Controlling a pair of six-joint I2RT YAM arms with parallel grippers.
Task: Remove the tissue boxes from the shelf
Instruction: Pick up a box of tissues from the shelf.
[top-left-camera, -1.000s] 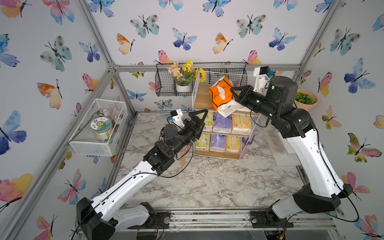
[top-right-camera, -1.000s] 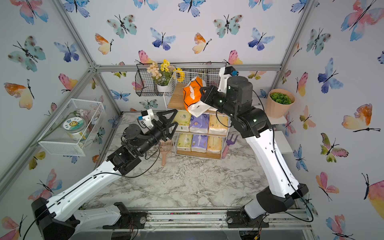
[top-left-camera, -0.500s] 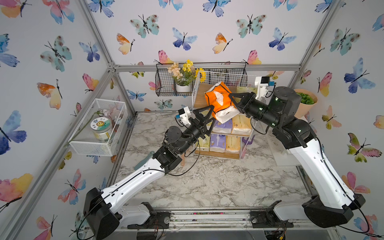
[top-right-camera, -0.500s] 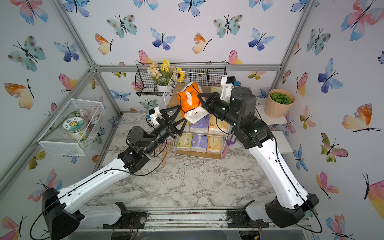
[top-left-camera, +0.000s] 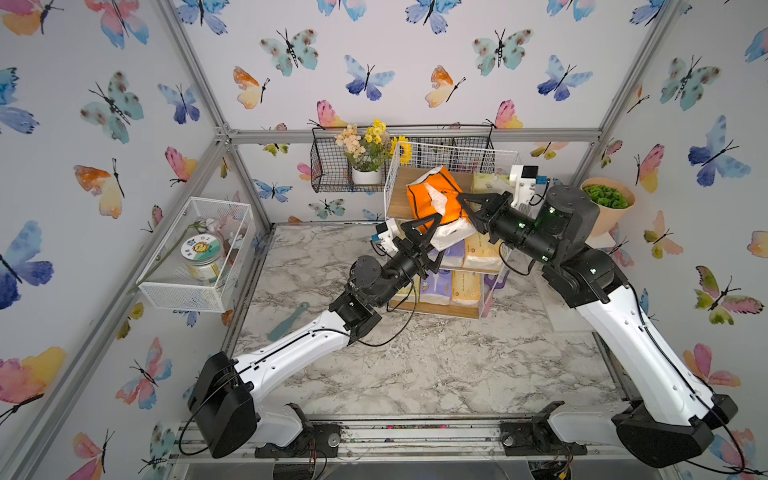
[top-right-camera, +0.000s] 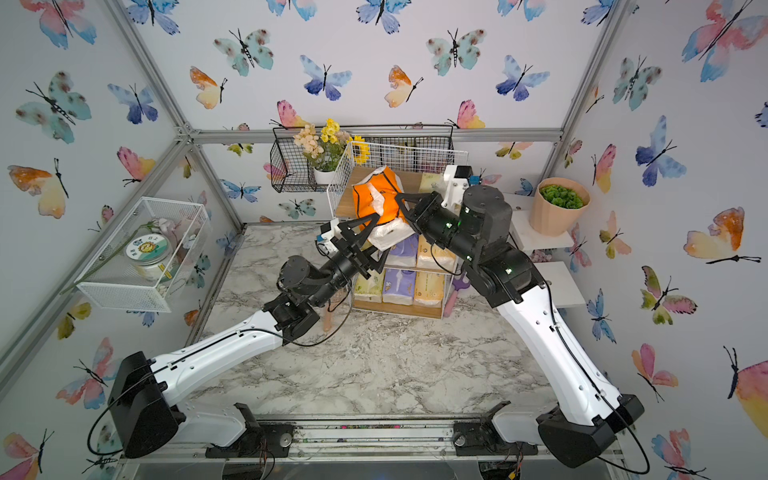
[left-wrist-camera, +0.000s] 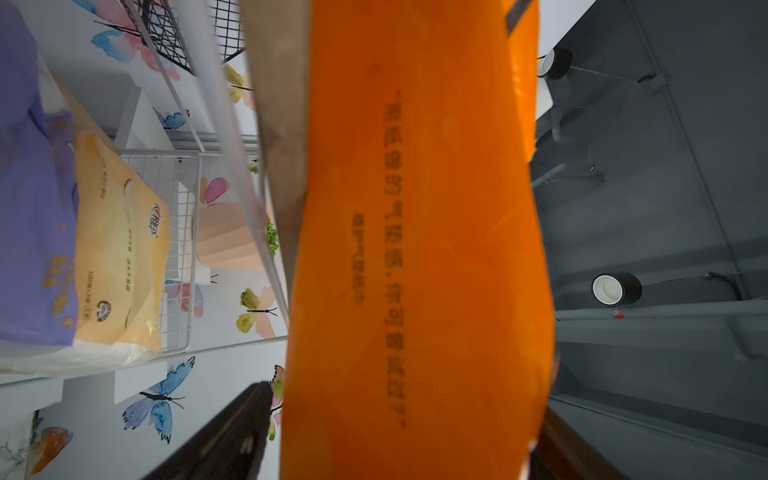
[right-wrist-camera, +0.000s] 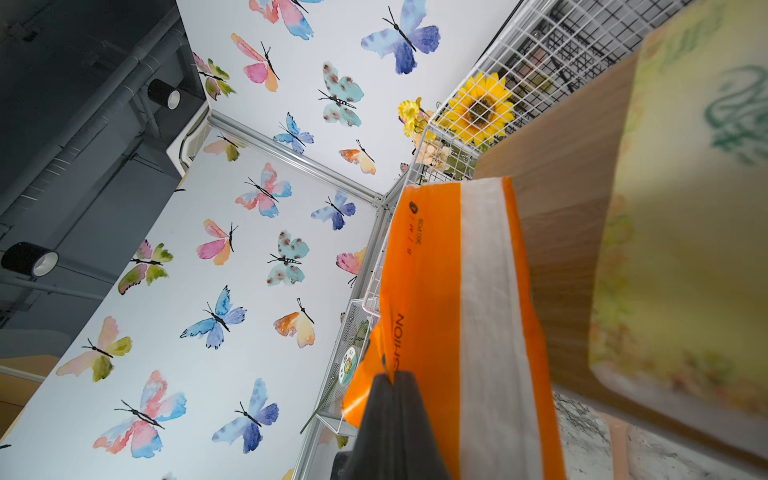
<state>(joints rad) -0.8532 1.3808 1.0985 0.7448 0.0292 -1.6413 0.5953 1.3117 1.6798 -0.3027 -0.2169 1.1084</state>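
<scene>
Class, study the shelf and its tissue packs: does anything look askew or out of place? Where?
The bright orange tissue pack hangs tilted over the front of the shelf, at its top tier, wrapper pinched by the right gripper; the open left gripper straddles its lower end. The lower-tier packs stand in neat rows.

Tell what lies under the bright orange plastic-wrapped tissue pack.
The bright orange tissue pack overhangs the light wooden top board; a purple pack and a light orange pack sit lower. Board directly beneath: hidden.
</scene>
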